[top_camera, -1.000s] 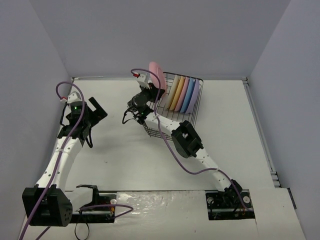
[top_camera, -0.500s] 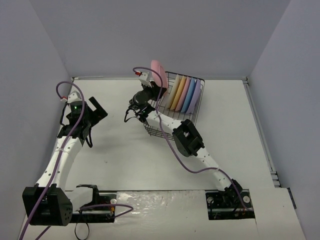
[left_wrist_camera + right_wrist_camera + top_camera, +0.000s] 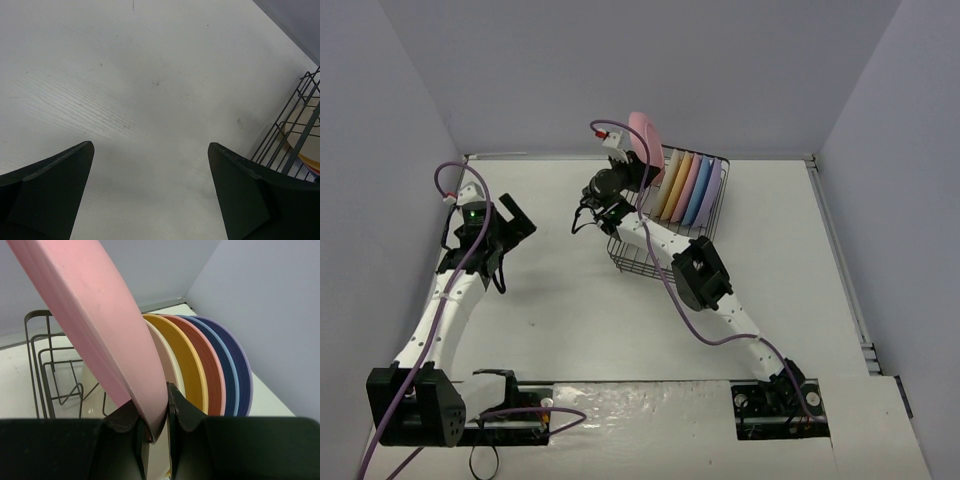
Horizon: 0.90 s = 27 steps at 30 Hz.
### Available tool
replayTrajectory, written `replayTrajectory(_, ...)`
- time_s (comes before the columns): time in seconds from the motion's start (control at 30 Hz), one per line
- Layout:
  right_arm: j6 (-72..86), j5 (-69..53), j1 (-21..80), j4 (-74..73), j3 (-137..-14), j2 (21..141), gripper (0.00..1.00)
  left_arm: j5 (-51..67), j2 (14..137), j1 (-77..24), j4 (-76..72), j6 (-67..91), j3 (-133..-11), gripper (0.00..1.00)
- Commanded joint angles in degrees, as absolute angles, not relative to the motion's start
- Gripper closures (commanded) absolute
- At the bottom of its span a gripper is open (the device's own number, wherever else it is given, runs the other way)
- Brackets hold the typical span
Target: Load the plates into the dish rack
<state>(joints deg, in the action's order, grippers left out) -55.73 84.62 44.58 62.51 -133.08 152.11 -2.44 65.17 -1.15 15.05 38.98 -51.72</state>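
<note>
My right gripper (image 3: 638, 165) (image 3: 154, 412) is shut on the rim of a pink plate (image 3: 648, 141) (image 3: 95, 310) and holds it on edge above the far left end of the black wire dish rack (image 3: 712, 222) (image 3: 40, 365). Several plates stand on edge in the rack beside it: cream (image 3: 167, 357), yellow-orange (image 3: 673, 187) (image 3: 187, 355), pink (image 3: 687, 188) (image 3: 212, 365), blue (image 3: 700, 190) (image 3: 231, 371) and lavender (image 3: 713, 192) (image 3: 246, 372). My left gripper (image 3: 510, 222) (image 3: 150, 152) is open and empty over bare table at the left.
The white table (image 3: 570, 310) is walled by grey panels at the back and sides. A corner of the dish rack (image 3: 290, 135) shows at the right edge of the left wrist view. Purple cables run along both arms.
My right gripper has carried the pink plate up and to the right, closer over the rack's far left end. The left arm has stayed put.
</note>
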Motion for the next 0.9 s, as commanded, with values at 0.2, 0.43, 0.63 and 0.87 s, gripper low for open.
replayTrajectory(0.2, -60.9, 104.1, 43.1, 74.9, -135.1, 153.1, 1.0, -1.9, 65.0, -0.4, 11.9, 38.0, -53.1, 0.03)
replayTrajectory(0.43, -66.3, 104.9, 43.8, 80.9, -139.4, 157.4, 1.0, -1.7, 65.4, -0.4, 11.5, 38.1, -52.8, 0.03)
replayTrajectory(0.63, -65.7, 105.0, 45.1, 82.0, -139.2, 157.4, 1.0, -1.4, 65.5, -0.4, 11.4, 38.1, -52.9, 0.03)
replayTrajectory(0.87, -64.4, 105.1, 47.2, 84.3, -139.1, 157.6, 1.0, -0.5, 65.3, -0.3, 11.3, 38.2, -52.8, 0.03)
